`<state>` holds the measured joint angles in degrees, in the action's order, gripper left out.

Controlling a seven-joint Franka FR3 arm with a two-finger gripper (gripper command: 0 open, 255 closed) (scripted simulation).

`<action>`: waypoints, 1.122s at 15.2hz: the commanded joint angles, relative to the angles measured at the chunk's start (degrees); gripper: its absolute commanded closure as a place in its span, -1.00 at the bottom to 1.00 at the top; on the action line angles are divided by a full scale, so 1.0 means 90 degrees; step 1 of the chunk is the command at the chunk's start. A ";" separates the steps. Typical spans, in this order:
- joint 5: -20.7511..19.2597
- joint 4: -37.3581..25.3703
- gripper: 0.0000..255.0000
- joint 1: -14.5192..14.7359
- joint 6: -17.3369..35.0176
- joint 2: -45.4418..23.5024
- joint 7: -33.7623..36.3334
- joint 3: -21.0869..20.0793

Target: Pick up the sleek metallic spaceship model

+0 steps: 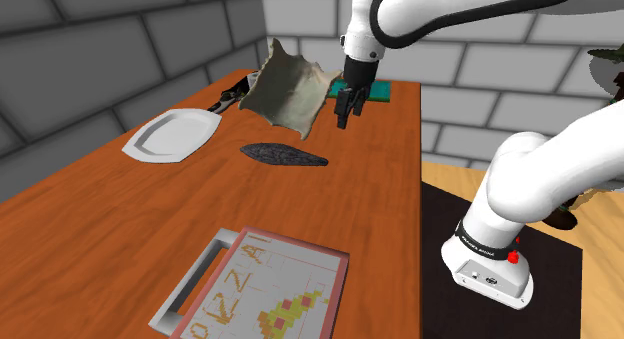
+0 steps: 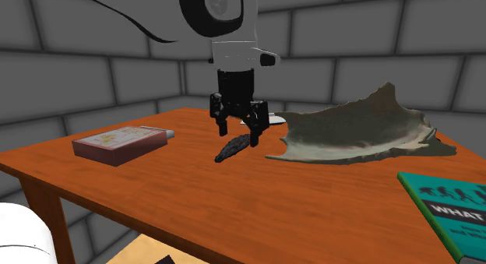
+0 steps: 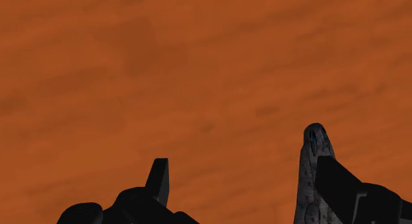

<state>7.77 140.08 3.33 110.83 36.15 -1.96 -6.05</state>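
Above orange-brown table (image 1: pixel 100 237): your gripper (image 3: pixel 243 173) hovering, fingers standing spread, pinching nothing. Dark speckled spaceship model (image 3: pixel 315 156) lying flat on tabletop, nose sitting under one finger, not centred in gap. Tan crumpled sheet (image 1: pixel 290 87) lying just beyond; white plate (image 1: pixel 170 135) farther off. Risk, judged: you are lining up off-centre. Descending now, that finger is likely striking hull, skidding or spinning it; closing, catching air.

A: Orange-brown, faintly mottled table (image 1: pixel 120 237); dark grey, speckled spaceship model (image 1: pixel 284 154), blue marks near its tip.

B: White plate (image 1: pixel 172 135); pink-edged pizza box (image 1: pixel 262 287), yellow-and-red pixel slice on a grid; teal book (image 2: pixel 452 212), white lettering; olive-grey crumpled sheet (image 1: pixel 288 87); black gripper (image 1: pixel 346 119); grey block wall (image 1: pixel 90 37).
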 commanded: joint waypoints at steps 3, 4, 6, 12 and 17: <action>0.0025 -0.0121 -1.00 0.0156 0.0753 -0.0594 0.0368 -0.0509; 0.0005 -0.0179 -1.00 0.0181 0.0925 -0.0760 0.0463 -0.0633; -0.0067 -0.0317 -1.00 0.0217 0.1255 -0.1108 0.0668 -0.0882; -0.0441 -0.0689 -1.00 0.0236 0.2028 -0.2011 0.1245 -0.1473; -0.0481 -0.0395 -1.00 0.0226 0.2481 -0.2174 0.1296 -0.1525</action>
<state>3.54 136.20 5.38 132.48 16.90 9.58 -19.67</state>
